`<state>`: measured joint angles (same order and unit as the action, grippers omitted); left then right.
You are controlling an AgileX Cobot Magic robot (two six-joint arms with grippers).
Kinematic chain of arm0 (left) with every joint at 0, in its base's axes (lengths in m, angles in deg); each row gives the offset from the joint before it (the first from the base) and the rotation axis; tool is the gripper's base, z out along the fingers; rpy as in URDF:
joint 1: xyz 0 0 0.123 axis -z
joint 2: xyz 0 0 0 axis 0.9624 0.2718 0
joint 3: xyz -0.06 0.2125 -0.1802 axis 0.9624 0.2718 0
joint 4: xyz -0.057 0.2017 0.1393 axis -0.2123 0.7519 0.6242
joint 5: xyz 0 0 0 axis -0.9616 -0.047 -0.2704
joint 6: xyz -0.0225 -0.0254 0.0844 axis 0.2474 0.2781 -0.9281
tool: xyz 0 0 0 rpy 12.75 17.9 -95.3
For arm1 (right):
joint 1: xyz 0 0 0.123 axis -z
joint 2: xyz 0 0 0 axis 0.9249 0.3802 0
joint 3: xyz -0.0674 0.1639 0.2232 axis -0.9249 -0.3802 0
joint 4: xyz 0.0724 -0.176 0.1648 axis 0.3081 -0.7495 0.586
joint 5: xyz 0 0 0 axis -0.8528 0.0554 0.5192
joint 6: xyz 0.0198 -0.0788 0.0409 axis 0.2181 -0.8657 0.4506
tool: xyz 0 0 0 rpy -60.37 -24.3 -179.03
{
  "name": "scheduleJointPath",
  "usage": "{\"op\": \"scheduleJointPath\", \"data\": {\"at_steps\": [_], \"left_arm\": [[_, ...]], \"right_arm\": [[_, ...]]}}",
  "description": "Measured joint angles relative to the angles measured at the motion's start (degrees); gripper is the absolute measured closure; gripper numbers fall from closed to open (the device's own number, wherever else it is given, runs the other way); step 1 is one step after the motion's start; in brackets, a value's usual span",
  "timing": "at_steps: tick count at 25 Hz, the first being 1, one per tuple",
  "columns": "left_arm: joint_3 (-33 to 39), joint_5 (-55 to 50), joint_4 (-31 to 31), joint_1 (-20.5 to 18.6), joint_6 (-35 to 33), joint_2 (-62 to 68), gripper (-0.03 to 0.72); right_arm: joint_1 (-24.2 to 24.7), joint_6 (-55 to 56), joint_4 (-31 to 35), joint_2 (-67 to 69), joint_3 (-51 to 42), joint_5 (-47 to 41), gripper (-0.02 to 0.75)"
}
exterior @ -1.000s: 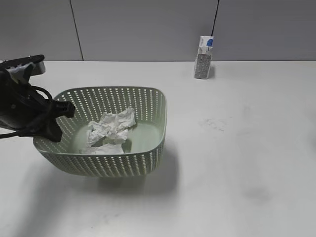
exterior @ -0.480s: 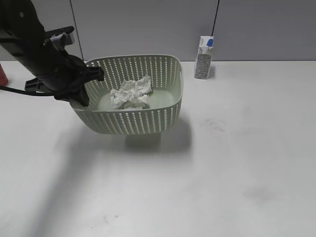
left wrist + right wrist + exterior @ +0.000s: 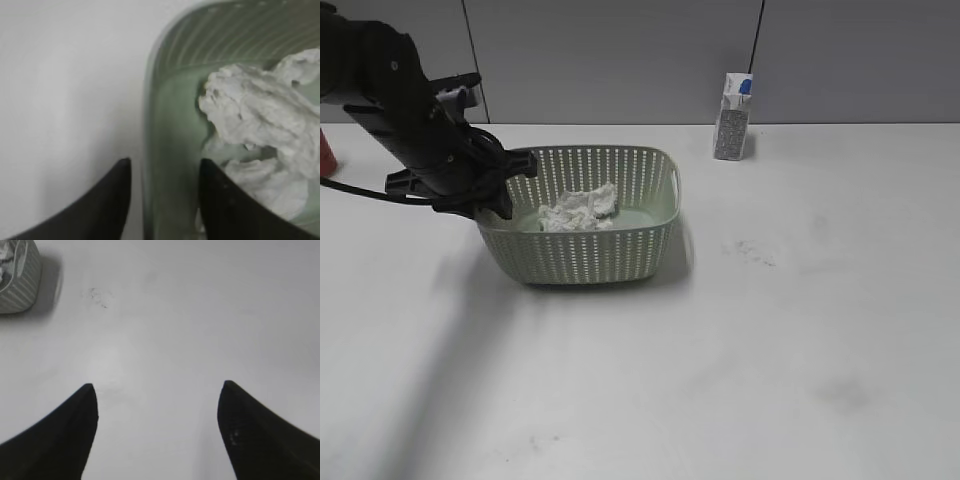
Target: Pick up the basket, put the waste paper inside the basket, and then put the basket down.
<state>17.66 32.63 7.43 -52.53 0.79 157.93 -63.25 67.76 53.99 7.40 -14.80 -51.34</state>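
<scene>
The pale green basket (image 3: 590, 250) stands on the white table, left of centre. Crumpled white waste paper (image 3: 578, 208) lies inside it. My left gripper (image 3: 508, 188) is at the basket's left end, opening around the rim. In the left wrist view its two dark fingers (image 3: 165, 167) straddle the basket wall (image 3: 170, 115), one outside and one inside next to the paper (image 3: 255, 115). My right gripper (image 3: 157, 390) is open and empty over bare table; the basket's corner (image 3: 17, 285) shows at the top left of the right wrist view. The right arm is outside the exterior view.
An upright white-grey carton with a blue mark (image 3: 733, 116) stands at the back against the grey wall. A red object (image 3: 324, 155) shows at the far left edge. Faint dark smudges (image 3: 750, 250) mark the table right of the basket.
My left gripper carried the basket up and to the right, then lowered it; it now sits level on the table. The paper stayed inside.
</scene>
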Motion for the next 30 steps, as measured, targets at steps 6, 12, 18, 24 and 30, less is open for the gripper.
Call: {"op": "scheduleJointPath", "data": {"at_steps": [6, 12, 18, 24, 30], "left_arm": [[-0.2, -0.2, 0.0, 0.0, 0.0, -0.3, 0.057], [-0.2, -2.8, 1.3, -0.3, -0.1, -5.3, 0.012], [-0.2, -6.8, 5.4, -2.9, -3.3, -16.0, 0.017], [-0.2, -11.1, 5.9, -10.0, -11.4, -25.5, 0.055], [0.4, -19.0, 6.8, -17.3, -17.6, -32.9, 0.076]], "right_arm": [[0.0, -0.2, -0.8, -11.7, -14.7, 4.6, 0.148], [0.0, -0.2, -1.9, -21.5, -24.7, 5.5, 0.148], [0.0, -0.2, -2.1, -32.8, -32.8, 5.4, 0.148], [0.0, 0.0, -2.2, -43.4, -35.5, 7.8, 0.148], [0.0, 0.0, -2.2, -48.5, -35.6, 8.0, 0.148]]}}
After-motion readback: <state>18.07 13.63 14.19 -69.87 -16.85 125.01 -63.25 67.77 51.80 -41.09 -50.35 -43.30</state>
